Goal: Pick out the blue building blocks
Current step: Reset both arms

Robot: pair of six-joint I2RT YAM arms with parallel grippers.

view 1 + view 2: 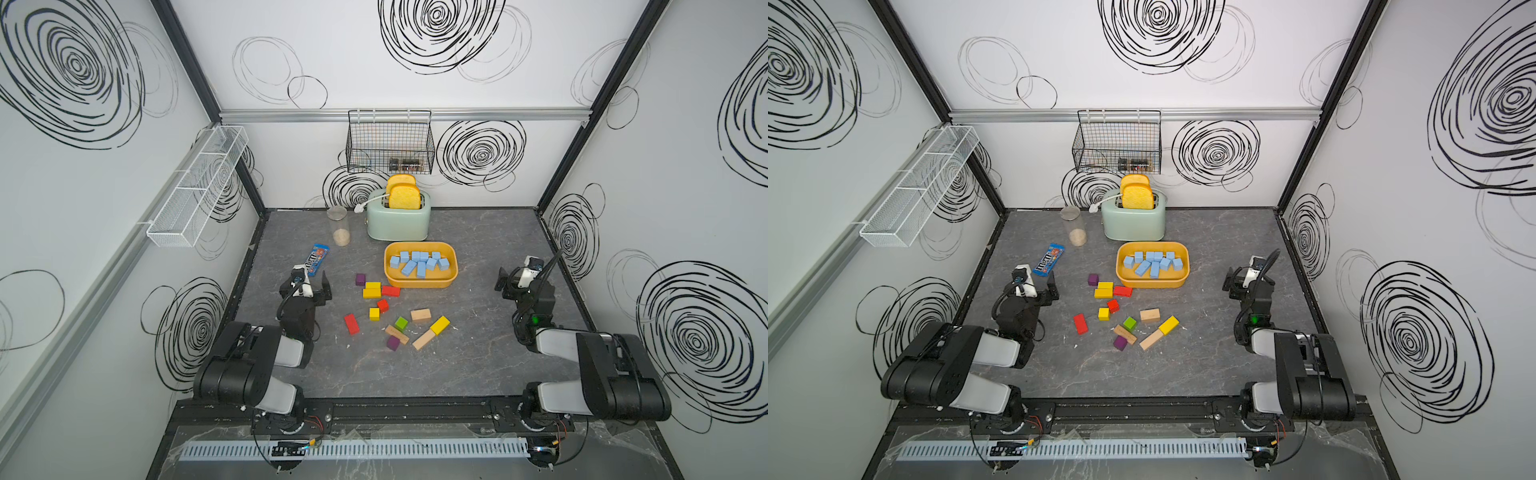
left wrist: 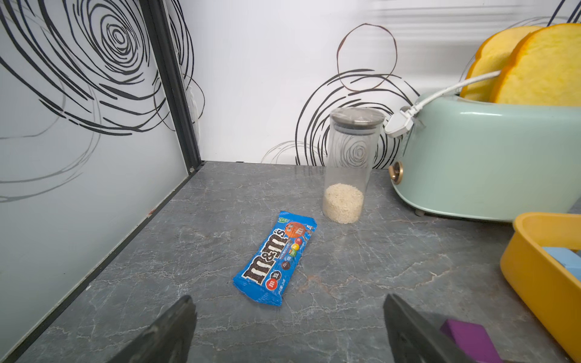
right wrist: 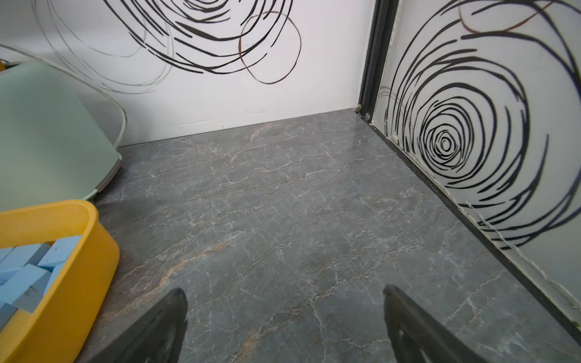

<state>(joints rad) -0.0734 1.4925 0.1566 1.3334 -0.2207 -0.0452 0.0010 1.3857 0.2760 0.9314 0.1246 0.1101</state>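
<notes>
Several light-blue building blocks (image 1: 419, 264) (image 1: 1152, 262) lie heaped inside a yellow tray (image 1: 420, 285) (image 1: 1152, 284) in front of the toaster. An edge of this pile shows in the left wrist view (image 2: 562, 258) and in the right wrist view (image 3: 28, 267). My left gripper (image 1: 308, 283) (image 1: 1036, 286) (image 2: 289, 301) hovers left of the tray, open and empty, pointing at the candy packet. My right gripper (image 1: 521, 276) (image 1: 1246, 278) (image 3: 284, 292) is right of the tray, open, with only bare tabletop between its fingers.
Red, yellow, green, purple and plain-wood blocks (image 1: 386, 311) are scattered in front of the tray. One purple block (image 2: 471, 339) is near my left gripper. A blue candy packet (image 1: 318, 259) (image 2: 276, 254), a jar (image 1: 338, 226) and a mint toaster (image 1: 399, 220) stand behind.
</notes>
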